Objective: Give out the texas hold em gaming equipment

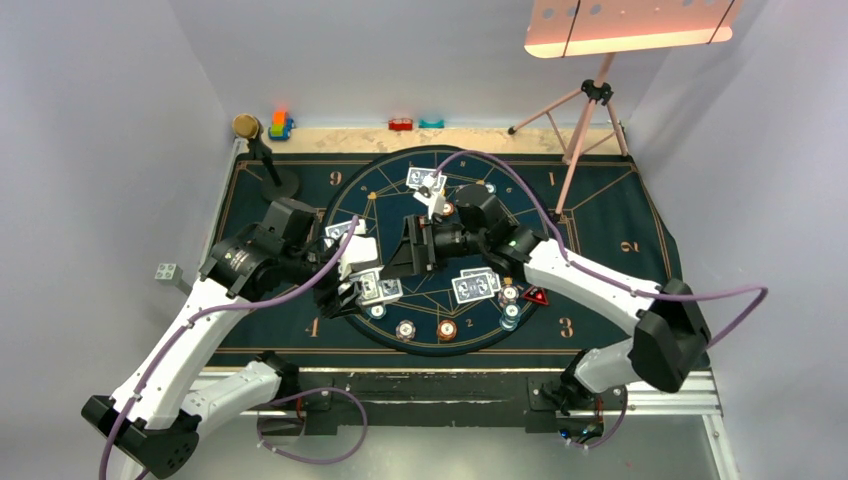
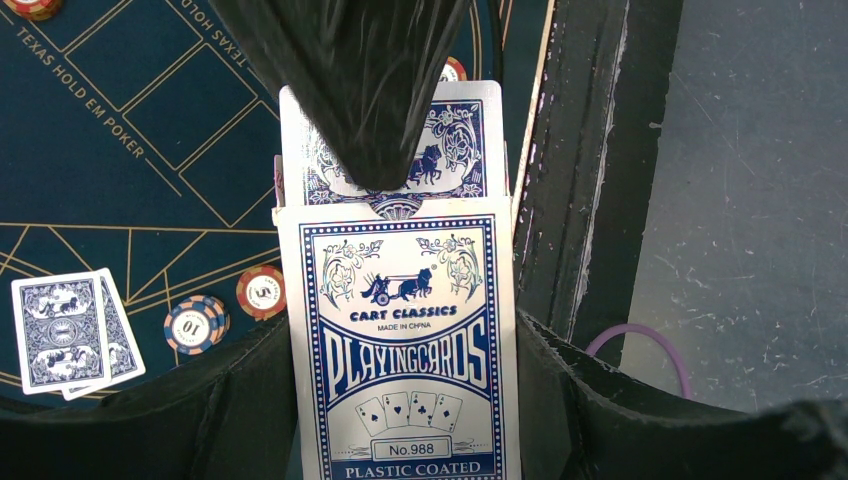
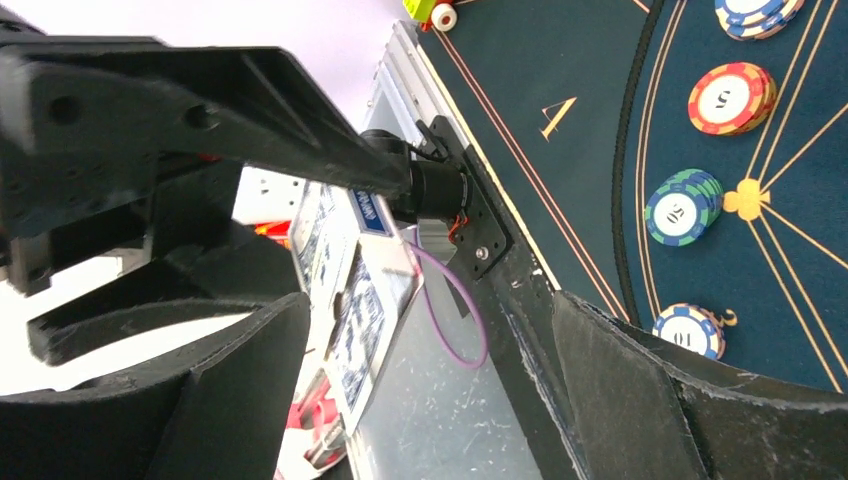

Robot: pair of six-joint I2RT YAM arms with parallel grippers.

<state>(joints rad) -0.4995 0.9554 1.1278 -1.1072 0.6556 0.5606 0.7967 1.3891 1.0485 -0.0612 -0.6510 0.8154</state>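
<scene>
My left gripper (image 1: 352,272) (image 2: 400,330) is shut on a blue-and-white playing card box (image 2: 400,360), held above the mat's near left. Cards (image 2: 455,135) stick out of the box's open end. My right gripper (image 1: 402,250) (image 3: 425,300) is open and faces the box; one of its fingers (image 2: 365,90) lies over the protruding cards. The box (image 3: 350,290) shows edge-on beside the right gripper's left finger. Dealt card pairs lie on the mat (image 1: 425,180) (image 1: 345,230) (image 1: 378,290) (image 1: 475,285). Striped chips (image 1: 405,329) (image 1: 447,328) (image 1: 510,295) and a red-black triangular marker (image 1: 536,296) sit along the near arc.
A dark-blue poker mat (image 1: 600,230) covers the table. A gold-headed microphone on a stand (image 1: 248,127) stands at the back left, toy blocks (image 1: 280,125) (image 1: 401,124) along the back edge. A pink tripod (image 1: 590,110) with a light panel stands at the back right.
</scene>
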